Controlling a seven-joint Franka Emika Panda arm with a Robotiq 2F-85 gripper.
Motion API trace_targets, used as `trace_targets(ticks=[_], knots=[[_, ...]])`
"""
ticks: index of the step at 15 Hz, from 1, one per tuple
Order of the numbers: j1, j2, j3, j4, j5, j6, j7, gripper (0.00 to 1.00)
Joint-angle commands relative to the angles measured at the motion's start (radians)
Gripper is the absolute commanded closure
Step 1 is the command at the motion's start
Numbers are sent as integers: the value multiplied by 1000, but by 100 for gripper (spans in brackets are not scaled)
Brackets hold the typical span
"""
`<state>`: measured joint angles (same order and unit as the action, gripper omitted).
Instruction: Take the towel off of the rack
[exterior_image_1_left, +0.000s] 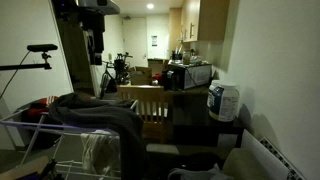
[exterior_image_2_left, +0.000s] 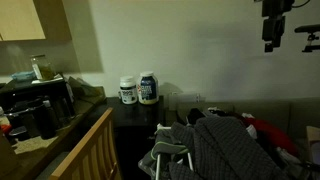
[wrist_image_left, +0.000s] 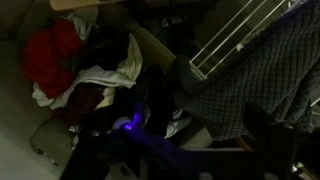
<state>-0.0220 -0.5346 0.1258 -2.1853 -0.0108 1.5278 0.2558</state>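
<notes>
Rack (exterior_image_2_left: 167, 153) sits low in both exterior views. Towel (exterior_image_2_left: 232, 150) is draped over its top, spread across the rods, long axis prob. along the rack's width. Gripper (exterior_image_2_left: 272, 36) hangs high, well apart, w/ towel below it, so approach looks like a straight descent. Jaws are wide open.

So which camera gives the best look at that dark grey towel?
An exterior view: there the towel shows nearly whole, draped over the rack. In an exterior view from elsewhere, the frame's bottom edge cuts the towel off. The wrist view catches only a dim close-up patch by the rack's rods.
</notes>
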Motion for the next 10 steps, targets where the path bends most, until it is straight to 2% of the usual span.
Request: trace_targets(ticks=[1,10], knots=[[10,2,-8,2,-4,-2,4,0],[14,7,2,-4,-4,8,16,0]])
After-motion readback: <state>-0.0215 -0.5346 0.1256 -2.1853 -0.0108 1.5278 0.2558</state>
